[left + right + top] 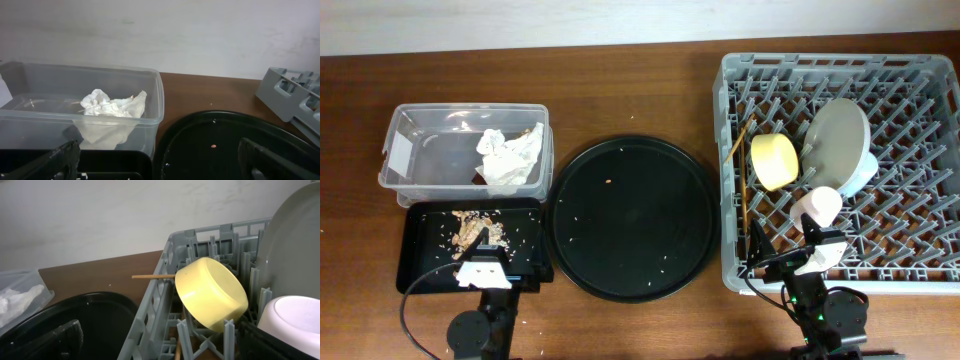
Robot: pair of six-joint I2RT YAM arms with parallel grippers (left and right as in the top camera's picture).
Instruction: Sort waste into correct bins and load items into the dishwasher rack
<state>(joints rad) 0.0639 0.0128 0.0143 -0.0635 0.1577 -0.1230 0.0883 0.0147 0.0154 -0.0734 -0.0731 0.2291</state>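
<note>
Both grippers are keeping their jaws wide apart and holding nothing. The left gripper (482, 264) is hovering over the near edge of the shallow black rectangular tray (420, 265), where the brownish food scraps (472, 230) are lying. The right gripper (815, 252) is hanging at the near edge of the large grey plastic dishwasher rack (820, 60). The crumpled white paper napkin (508, 158) is lying inside the clear rectangular plastic tub (440, 120). The small yellow bowl (775, 160), the pale grey round plate (835, 132), the pink cup (817, 206) and the thin brown wooden chopsticks (747, 165) are sitting in the rack. The sorting is looking almost finished. Only tiny crumbs (610, 182) are lying on the big round black tray (665, 200), so the next move is probably calling for a fine pinch there.
</note>
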